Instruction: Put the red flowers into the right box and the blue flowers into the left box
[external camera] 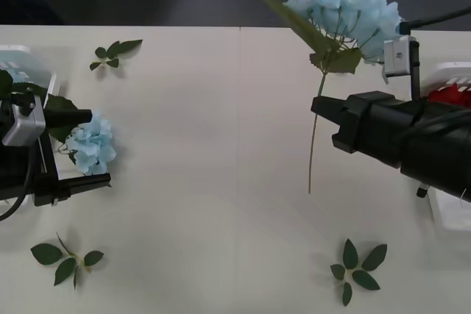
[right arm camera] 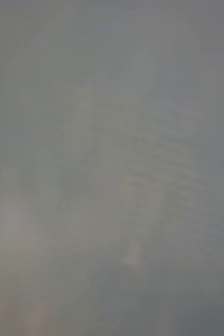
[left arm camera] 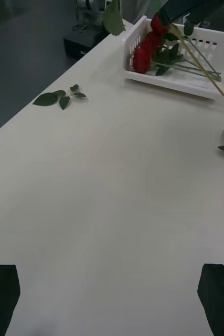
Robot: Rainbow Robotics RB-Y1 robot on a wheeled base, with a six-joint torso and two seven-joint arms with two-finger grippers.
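Note:
A blue flower hangs high above the table's right half, its thin stem dangling free. My right gripper holds it by the bare stem below the leaves, with the fingers in plain view. The right wrist view is a grey blur. A second blue flower lies on the table beside the left box. My left gripper is open, its black fingers straddling that bloom from above. The right box holds red flowers with their stems.
Flowerless leaf sprigs lie at the far left, near left and near right. My right forearm reaches over the table in front of the right box. Green leaves show in the left box.

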